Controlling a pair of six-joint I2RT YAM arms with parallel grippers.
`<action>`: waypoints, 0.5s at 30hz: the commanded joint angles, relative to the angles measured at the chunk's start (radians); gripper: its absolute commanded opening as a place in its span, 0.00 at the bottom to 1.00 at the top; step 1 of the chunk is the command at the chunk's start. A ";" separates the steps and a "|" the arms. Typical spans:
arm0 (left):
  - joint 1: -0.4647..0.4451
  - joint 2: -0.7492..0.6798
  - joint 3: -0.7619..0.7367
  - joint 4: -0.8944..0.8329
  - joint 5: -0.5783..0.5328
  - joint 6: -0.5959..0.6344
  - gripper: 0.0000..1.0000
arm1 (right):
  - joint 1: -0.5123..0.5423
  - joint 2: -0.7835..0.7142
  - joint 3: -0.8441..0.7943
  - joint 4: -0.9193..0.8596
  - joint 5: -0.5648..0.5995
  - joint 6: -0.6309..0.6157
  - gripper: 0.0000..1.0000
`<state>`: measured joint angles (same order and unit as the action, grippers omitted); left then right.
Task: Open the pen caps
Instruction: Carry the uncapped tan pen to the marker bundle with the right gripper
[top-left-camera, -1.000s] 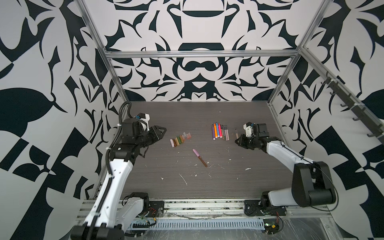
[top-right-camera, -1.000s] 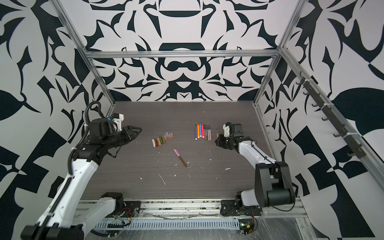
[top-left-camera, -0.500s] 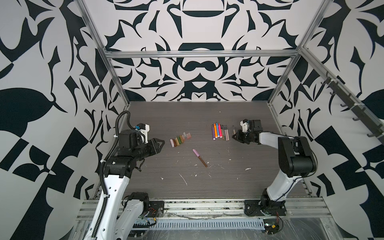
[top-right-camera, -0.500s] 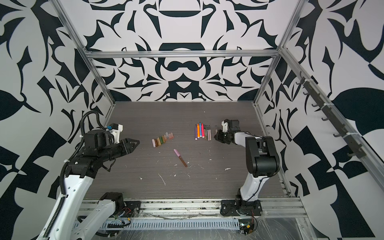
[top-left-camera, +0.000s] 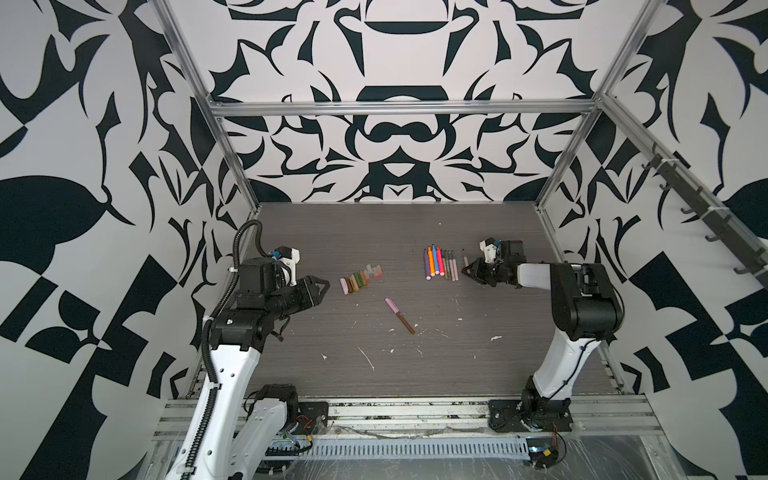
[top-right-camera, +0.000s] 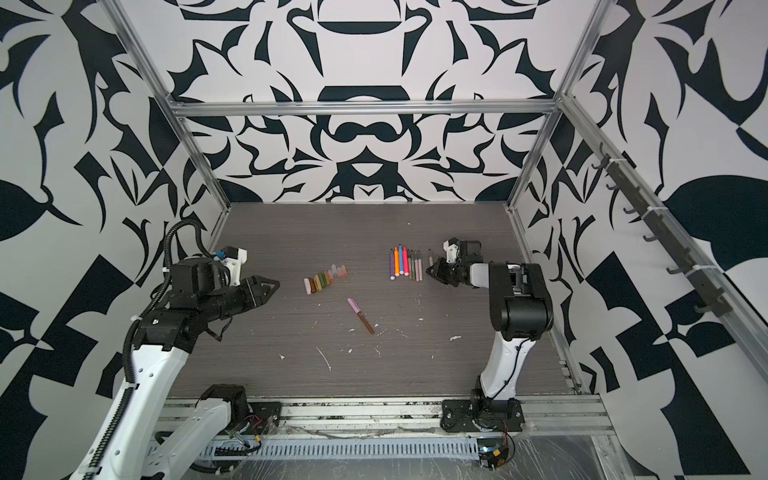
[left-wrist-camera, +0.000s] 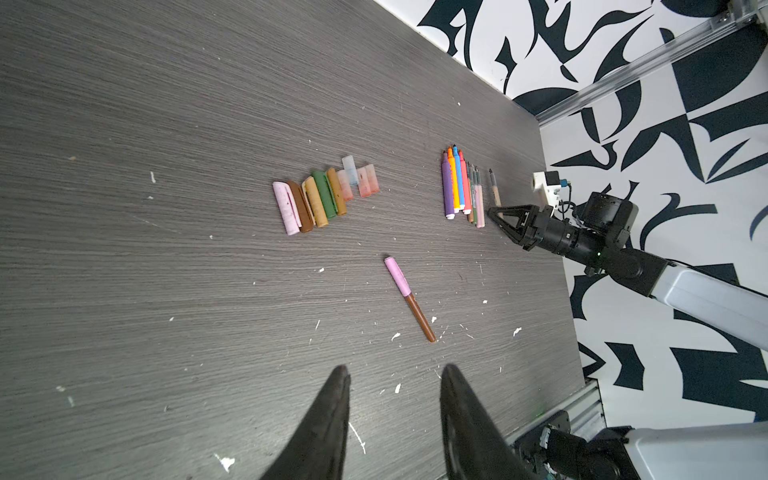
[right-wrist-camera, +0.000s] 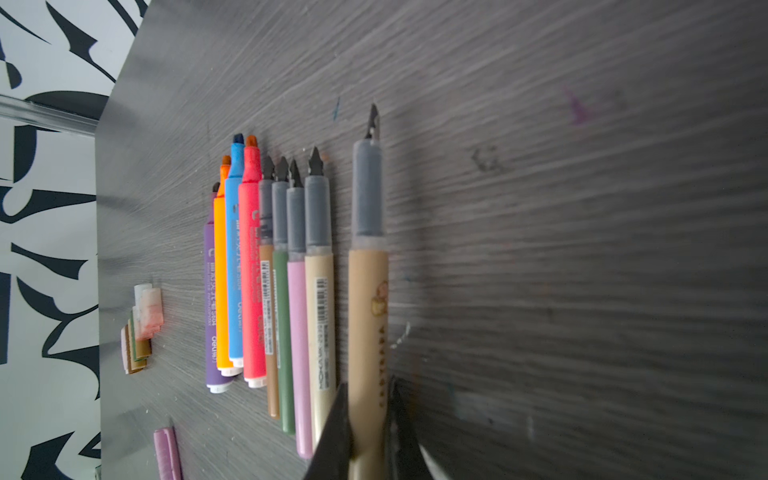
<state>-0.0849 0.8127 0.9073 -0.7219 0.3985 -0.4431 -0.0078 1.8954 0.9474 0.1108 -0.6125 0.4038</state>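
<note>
The caps (top-left-camera: 360, 279) lie side by side in a slanting row left of centre in both top views. They are off their pens (top-left-camera: 439, 266), which lie uncapped in a tight row right of centre, tips toward the back wall. One capped pen (top-left-camera: 399, 314), with a lilac cap on a brown body, lies alone below and between the rows. Just right of the pen row, the right gripper (right-wrist-camera: 368, 384) is clamped on a tan pen (right-wrist-camera: 368, 299). The left gripper (left-wrist-camera: 395, 370) hangs at the left with its fingers apart and empty, over the table (top-left-camera: 374, 232), which is strewn with white flecks (top-left-camera: 368, 358).

Rowed pen caps (top-left-camera: 360, 279), rowed uncapped pens (top-left-camera: 439, 264)
</note>
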 joint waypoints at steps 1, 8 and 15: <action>0.004 -0.007 -0.004 -0.013 0.002 0.018 0.39 | 0.003 0.011 0.007 -0.026 -0.001 0.000 0.00; 0.004 -0.013 -0.005 -0.011 -0.006 0.018 0.39 | 0.002 0.010 0.005 -0.023 0.003 0.001 0.16; 0.005 -0.014 -0.006 -0.012 -0.010 0.017 0.39 | 0.003 0.010 0.004 -0.020 0.013 0.003 0.30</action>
<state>-0.0841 0.8116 0.9073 -0.7223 0.3958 -0.4431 -0.0071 1.8973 0.9478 0.1249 -0.6285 0.4122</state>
